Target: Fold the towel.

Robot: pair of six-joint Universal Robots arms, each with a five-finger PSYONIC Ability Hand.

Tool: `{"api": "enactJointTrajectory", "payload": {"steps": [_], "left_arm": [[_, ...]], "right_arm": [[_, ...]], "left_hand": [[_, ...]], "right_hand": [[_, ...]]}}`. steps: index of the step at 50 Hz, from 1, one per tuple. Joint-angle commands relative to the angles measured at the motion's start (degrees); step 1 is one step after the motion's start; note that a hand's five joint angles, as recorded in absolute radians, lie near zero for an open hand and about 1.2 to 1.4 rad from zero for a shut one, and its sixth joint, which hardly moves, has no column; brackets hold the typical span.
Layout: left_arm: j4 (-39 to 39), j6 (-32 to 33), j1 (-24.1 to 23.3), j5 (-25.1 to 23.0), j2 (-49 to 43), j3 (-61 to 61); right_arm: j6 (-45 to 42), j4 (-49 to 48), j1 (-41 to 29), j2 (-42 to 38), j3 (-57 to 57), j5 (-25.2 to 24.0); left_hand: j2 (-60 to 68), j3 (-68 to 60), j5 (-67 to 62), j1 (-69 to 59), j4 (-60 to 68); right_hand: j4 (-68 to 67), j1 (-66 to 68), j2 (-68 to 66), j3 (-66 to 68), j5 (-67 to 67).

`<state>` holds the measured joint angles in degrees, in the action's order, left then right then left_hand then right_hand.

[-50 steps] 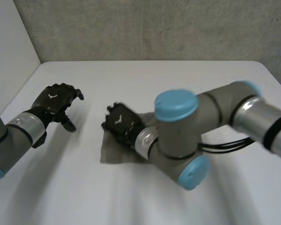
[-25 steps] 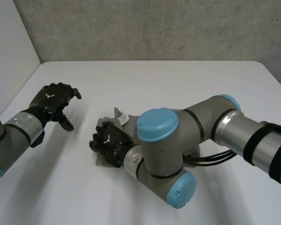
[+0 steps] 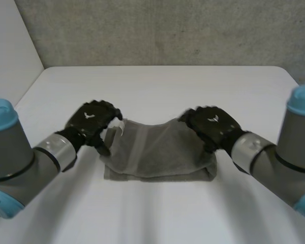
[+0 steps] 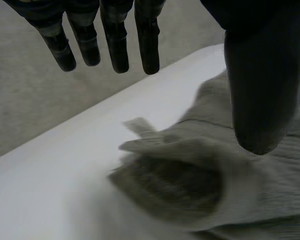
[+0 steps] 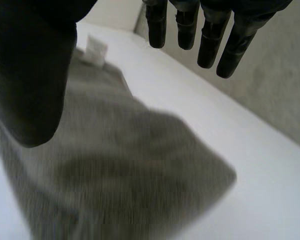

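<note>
- Nearest the front edge of the table [image 3: 157, 218]: the towel's [image 3: 157, 152] near hem, flat and roughly parallel to that edge, likely left down as the anchor for the fold.
- Lies about mid-table, grey, looking doubled along that hem, its far side humped and loose.
- At the far left corner, beside the small white label [image 4: 139, 125]: the left hand [image 3: 91, 118], open, fingers [image 4: 116, 47] straight and thumb spread wide, gripping nothing; seems set there to take that corner.
- At the far right corner: the right hand [image 3: 212, 126], likewise open, fingers [image 5: 210, 45] straight above the cloth, thumb apart, holding nothing.
- Hard to tell whether either palm rests on the cloth or merely hangs over it.
- Mirrors one hand with the other, presumably so both far corners can travel evenly toward the near hem.
</note>
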<state>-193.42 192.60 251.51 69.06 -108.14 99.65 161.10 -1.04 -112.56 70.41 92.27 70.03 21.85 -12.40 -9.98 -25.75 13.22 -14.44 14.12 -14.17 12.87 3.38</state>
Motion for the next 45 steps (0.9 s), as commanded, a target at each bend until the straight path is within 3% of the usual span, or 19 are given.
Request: {"api": "enactJointTrajectory", "payload": {"steps": [1, 14, 19, 24, 30, 35, 45], "left_arm": [[0.06, 0.41, -3.12, 0.02, -0.32, 2.21], [0.76, 0.67, -2.16, 0.81, -1.55, 6.78], [2.43, 0.67, -2.77, 1.16, -1.46, 8.02], [4.09, 0.58, -3.83, 1.87, -1.55, 8.37], [5.94, 0.5, -8.21, 2.05, -1.9, 8.29], [6.21, -0.21, -11.38, 2.05, -1.64, 8.28], [6.83, -1.34, -13.24, 2.05, 1.61, 8.37]], "right_arm": [[-0.08, -7.03, 4.36, -0.53, 8.88, -1.04], [-1.05, -9.59, 4.8, -6.16, 12.85, -1.13], [-2.1, -11.35, 6.2, -5.64, 14.78, -1.22], [-2.72, -11.35, 8.13, -3.1, 15.66, -1.39], [-3.24, -11.26, 12.01, 1.4, 16.72, -2.71], [-5.0, -10.38, 19.02, 8.24, 15.84, -7.1], [-5.35, -3.98, 18.52, 11.24, 7.68, -9.3]], "left_hand": [[-2.39, 2.4, 0.52, 6.29, -3.22], [-1.72, 2.4, -0.15, 5.62, -3.22], [-1.72, 2.4, -0.15, 5.62, -3.22], [-1.72, 2.4, -0.15, 5.62, -3.22], [-1.72, 2.4, -0.15, 5.62, -3.22], [-1.88, 2.4, 0.01, 5.78, -3.22], [-2.22, 2.4, 0.35, 6.12, -3.22]], "right_hand": [[4.44, -1.37, 1.43, -2.87, -0.64], [4.44, 15.14, -15.09, -2.87, 15.88], [4.44, 47.7, -47.65, -2.87, 48.43], [4.44, 65.85, -65.8, -2.87, 66.58], [4.44, 65.88, -65.83, -2.87, 66.62], [4.44, 65.88, -65.83, -2.87, 66.62], [4.44, 65.88, -65.83, -2.87, 66.62]]}}
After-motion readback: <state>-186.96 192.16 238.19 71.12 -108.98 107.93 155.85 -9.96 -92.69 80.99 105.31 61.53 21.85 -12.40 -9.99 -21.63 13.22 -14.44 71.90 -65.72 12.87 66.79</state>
